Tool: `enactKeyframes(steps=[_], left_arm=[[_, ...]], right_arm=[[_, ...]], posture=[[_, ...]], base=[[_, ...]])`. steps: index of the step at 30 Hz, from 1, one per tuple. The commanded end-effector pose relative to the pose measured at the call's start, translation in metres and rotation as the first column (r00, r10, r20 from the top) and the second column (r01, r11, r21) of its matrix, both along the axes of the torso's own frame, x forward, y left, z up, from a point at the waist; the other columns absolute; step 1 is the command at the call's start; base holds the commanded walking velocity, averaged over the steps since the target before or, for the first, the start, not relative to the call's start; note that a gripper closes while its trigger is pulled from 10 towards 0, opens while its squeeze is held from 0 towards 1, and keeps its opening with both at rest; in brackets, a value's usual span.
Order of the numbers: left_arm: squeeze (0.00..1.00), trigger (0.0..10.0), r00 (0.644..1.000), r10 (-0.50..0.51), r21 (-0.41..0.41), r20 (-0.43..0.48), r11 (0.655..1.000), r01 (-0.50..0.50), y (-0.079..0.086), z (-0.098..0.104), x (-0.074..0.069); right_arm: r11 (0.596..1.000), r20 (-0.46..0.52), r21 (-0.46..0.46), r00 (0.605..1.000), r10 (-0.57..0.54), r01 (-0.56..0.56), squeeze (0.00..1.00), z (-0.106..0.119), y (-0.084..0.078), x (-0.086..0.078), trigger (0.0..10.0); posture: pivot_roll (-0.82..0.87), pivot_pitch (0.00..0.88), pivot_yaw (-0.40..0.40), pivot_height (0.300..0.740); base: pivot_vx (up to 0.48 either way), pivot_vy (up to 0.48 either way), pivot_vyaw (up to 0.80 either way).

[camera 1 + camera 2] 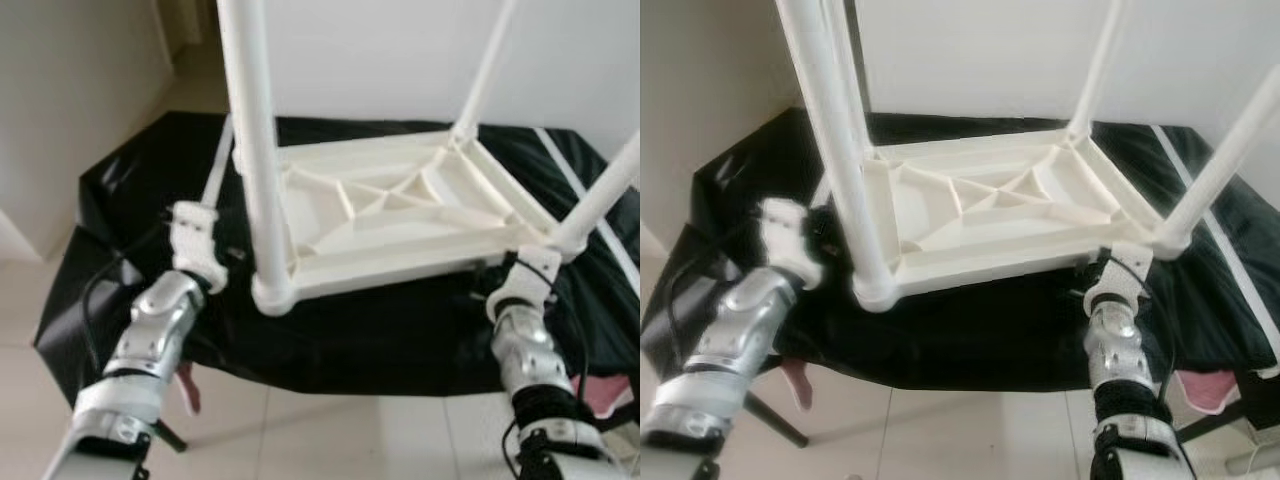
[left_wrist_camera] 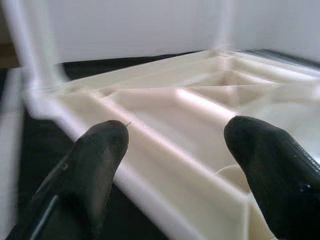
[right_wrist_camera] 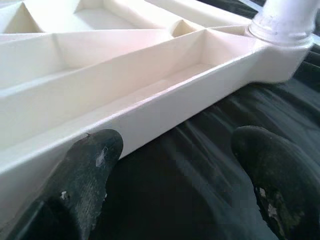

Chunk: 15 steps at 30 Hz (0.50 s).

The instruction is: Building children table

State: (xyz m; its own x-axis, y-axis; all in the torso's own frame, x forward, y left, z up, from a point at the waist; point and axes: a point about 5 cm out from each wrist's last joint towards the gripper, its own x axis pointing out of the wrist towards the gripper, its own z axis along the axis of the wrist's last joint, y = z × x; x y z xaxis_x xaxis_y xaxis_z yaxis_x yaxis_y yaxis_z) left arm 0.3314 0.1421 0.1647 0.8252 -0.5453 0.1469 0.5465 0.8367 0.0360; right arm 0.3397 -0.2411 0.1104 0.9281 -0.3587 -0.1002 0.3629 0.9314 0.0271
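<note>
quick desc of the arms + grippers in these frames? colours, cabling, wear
Both arms are silver metal with ribbed, segmented forearms. White housings sit at the wrists, and black cables loop beside each. The left gripper has two rounded, glossy black fingers. The right gripper has matching black fingers, with pale scuffs and specks on them.

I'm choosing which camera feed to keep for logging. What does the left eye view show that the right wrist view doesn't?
The left eye view takes in the upturned white table with its legs standing up, both arms, and the tiled floor. The right wrist view gives a close look at the right gripper, fingers apart, low over the black sheet beside the table's near rim. Both share the table's ribbed underside, the leg socket at the corner near the robot's right arm, and the sheet.
</note>
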Motion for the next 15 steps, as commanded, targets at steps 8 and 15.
enactKeyframes(steps=[8, 15], left_arm=[[0.00, 10.0, 0.660, -0.751, 0.079, 0.016, 0.659, 0.748, -0.058, 0.010, -0.063], [0.00, 10.0, 0.601, -0.800, 0.041, 0.011, 0.600, 0.799, -0.079, 0.012, -0.084]], right_arm=[[0.988, -0.010, 0.036, 0.989, 0.148, -0.147, 0.00, -0.001, 0.030, 0.016, 10.0], [0.981, -0.016, 0.045, 0.982, 0.190, -0.189, 0.00, -0.004, 0.034, 0.019, 10.0]], posture=[[0.02, 0.000, -0.049, 0.740], [0.01, 0.000, -0.039, 0.740]], base=[[0.000, 0.000, 0.00], [0.000, 0.000, 0.00]])
